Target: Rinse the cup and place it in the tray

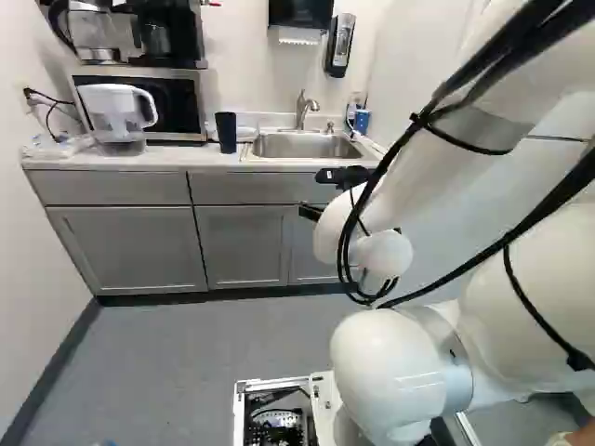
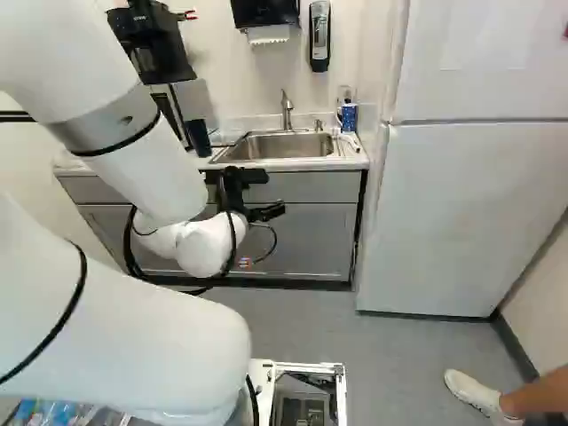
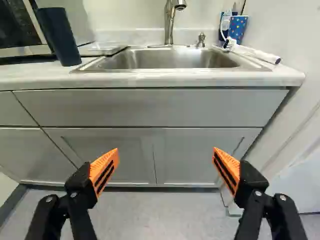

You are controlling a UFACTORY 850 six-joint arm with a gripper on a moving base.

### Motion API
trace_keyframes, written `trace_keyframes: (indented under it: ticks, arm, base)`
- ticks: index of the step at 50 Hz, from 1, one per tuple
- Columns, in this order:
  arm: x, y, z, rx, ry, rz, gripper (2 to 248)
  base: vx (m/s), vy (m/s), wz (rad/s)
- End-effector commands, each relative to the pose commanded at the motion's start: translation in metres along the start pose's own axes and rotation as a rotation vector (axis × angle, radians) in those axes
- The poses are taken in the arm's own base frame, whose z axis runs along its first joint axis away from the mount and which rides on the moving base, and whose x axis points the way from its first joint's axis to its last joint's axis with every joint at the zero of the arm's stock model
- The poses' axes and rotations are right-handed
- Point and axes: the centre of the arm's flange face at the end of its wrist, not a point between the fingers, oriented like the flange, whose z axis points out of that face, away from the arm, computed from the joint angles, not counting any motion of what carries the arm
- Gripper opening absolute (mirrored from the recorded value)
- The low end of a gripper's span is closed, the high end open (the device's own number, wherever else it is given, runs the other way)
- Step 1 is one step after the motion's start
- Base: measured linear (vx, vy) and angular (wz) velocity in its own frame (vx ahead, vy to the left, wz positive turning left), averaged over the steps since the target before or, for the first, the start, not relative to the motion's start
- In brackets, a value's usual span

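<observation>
A tall, dark navy tumbler (image 3: 59, 36), probably the cup to rinse, stands upright on the pale countertop surface (image 3: 30, 75), just beside the stainless-steel sink (image 3: 165, 57). A flat, pale, tray-like item (image 3: 102, 49) lies close by; its identity is unclear. The black end effector with orange pads (image 3: 165, 153) is spread wide and empty, lower than the surface. From it, the cup lies ahead, higher and to the left; its vertical long axis would likely suit a sideways grasp after rising and shifting left.
</observation>
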Motion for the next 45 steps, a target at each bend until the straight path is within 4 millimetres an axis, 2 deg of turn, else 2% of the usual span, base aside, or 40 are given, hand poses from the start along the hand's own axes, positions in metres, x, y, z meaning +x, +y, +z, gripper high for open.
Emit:
trace_keyframes:
  ticks: [24,45]
  arm:
    - [0.001,0.000,0.001,0.000,0.003,0.000,247]
    - [0.025,0.000,0.010,0.000,0.053,0.000,247]
  base:
    - [0.000,0.000,0.000]
    - [0.000,0.000,0.000]
